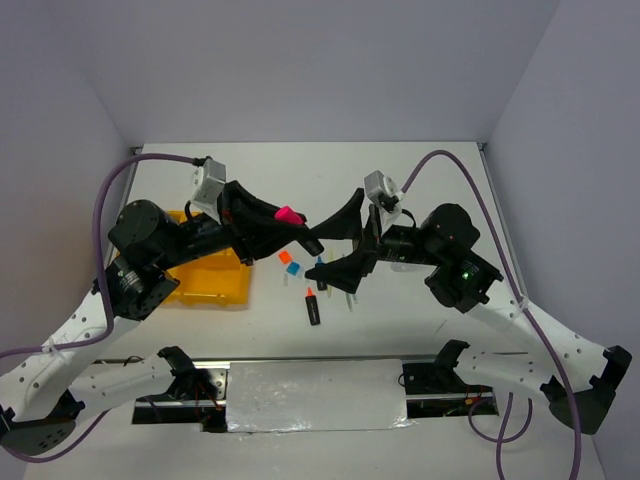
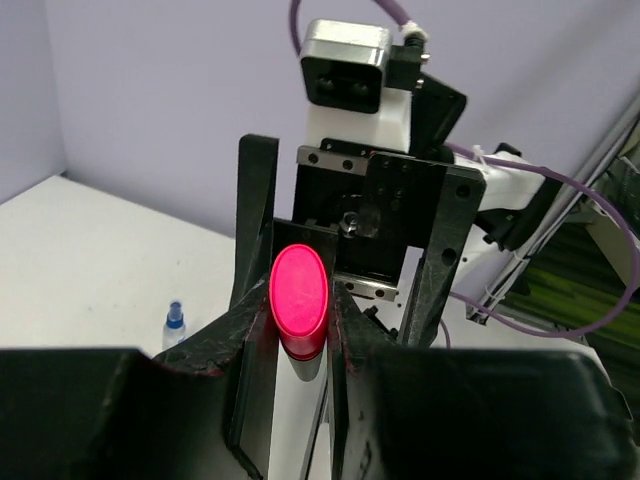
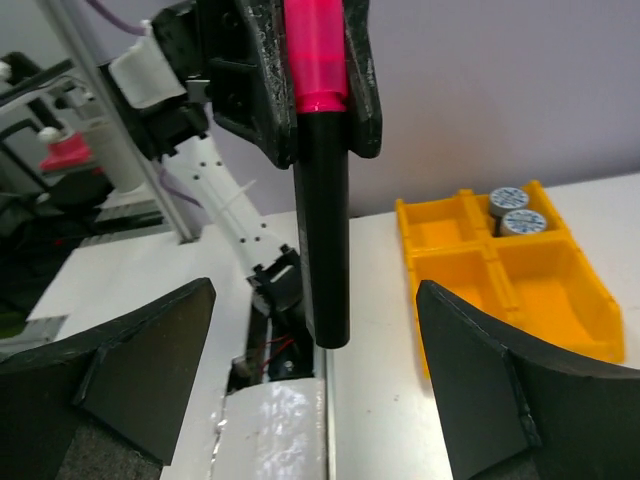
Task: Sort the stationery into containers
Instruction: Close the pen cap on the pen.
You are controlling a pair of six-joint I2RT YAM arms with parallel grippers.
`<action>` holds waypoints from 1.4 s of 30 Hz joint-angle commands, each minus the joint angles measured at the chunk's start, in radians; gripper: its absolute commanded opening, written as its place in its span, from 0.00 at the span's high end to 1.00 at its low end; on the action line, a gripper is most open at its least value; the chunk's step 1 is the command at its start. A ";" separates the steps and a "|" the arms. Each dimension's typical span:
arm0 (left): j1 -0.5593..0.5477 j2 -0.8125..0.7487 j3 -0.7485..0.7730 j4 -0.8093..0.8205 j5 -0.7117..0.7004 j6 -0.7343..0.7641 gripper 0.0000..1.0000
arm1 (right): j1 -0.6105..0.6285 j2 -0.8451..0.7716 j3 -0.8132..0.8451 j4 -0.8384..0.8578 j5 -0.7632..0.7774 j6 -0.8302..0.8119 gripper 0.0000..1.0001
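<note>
Lilac walls close round a white surface (image 1: 400,190), and both arms meet above its middle. Our left claw (image 1: 290,228) is pinching the pink-capped marker (image 2: 298,290) up at the cap end, one finger on each side. The whole black barrel therefore sticks out unsupported toward four o'clock in the top view. Our right claw (image 3: 325,400) stands spread wide just beyond, at three o'clock from the left one. The barrel's end points into its gap and, as far as we can tell, touches neither finger.

That is where we see the first hazard. With a hold so near one end, the marker could pivot or slide if the arm swings sharply. Any sideways sweep made while the right claw is this close could also clip the barrel against a spread finger and knock it loose.

The tray (image 3: 580,300) lies at eight o'clock from the left claw, partly under that arm's own elbow, so the top view hides much of it. Two tins (image 3: 510,200) sit together in one far compartment. We judge that a release from high up, or with the barrel tilted, could bounce the marker off a divider or drop it among the tins.

At six o'clock below the claws, the coloured squares (image 1: 285,257) and an orange-capped marker (image 1: 312,305) lie loose on the surface. A fumbled marker falling there could scatter them.
</note>
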 commanded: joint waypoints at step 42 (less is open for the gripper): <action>-0.003 0.044 0.083 -0.073 0.204 0.115 0.33 | -0.005 0.045 0.037 0.099 -0.086 0.032 1.00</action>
